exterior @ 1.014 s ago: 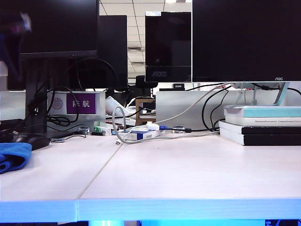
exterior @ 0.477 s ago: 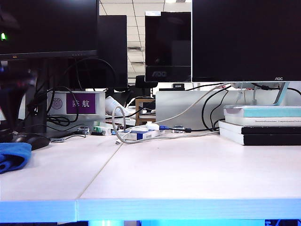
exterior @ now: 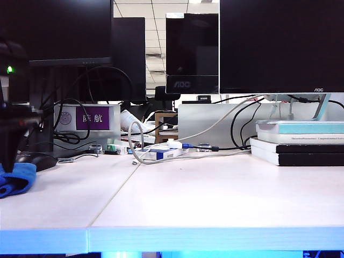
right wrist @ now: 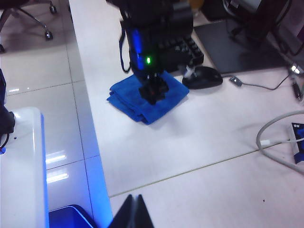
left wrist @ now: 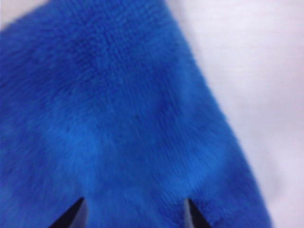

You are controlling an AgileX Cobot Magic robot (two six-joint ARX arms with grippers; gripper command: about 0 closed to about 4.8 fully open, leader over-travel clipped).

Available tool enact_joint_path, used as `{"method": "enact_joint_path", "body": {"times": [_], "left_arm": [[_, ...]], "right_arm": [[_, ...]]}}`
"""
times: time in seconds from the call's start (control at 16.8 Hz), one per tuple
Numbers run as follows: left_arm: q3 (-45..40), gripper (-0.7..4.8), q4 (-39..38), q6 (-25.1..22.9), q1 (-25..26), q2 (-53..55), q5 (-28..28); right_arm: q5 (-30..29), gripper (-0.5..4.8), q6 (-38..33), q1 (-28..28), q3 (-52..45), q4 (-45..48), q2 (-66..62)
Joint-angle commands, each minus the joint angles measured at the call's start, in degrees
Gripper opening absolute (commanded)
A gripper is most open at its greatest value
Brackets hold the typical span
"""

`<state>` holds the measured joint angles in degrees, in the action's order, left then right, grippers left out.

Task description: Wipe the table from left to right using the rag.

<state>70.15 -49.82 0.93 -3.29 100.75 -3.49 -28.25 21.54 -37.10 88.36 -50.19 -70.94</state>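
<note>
Your left hand (left wrist: 133,216) shows only two dark fingertips over the blurred rag (left wrist: 109,118); the exterior view's edge crops both.

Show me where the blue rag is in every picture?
Exterior view: rag at the far left table edge.
Left wrist view: rag fills most of the picture.
Right wrist view: rag under the left gripper.
Shared landmark: white table.
</note>
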Motion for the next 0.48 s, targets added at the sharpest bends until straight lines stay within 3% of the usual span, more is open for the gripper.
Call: {"method": "enact_joint_path", "body": {"times": [0.06,0.24,0.3,0.42,0.48], "left_arm": [[0.02,2.68,1.31,-0.02,0.04,1.97,0.96],[0.02,2.66,1.90,-0.02,0.04,4.02,2.36],[0.02,2.21,1.90,-0.02,0.04,4.39,2.34],[-0.44,-0.05,2.05,-0.02,0.04,4.98,2.21],[-0.44,-0.06,1.57,-0.04,0.04,5.22,2.21]], "right_arm": [[-0.33,-0.04,-0.13,-0.13,0.33,1.16,0.17],[-0.31,-0.04,-0.13,-0.13,0.33,1.18,0.17],[-0.31,-0.04,-0.15,-0.13,0.33,1.18,0.17],[-0.17,-0.04,-0.35,-0.11,0.33,1.16,0.17],[-0.15,-0.04,-0.35,-0.11,0.35,1.16,0.17]]}}
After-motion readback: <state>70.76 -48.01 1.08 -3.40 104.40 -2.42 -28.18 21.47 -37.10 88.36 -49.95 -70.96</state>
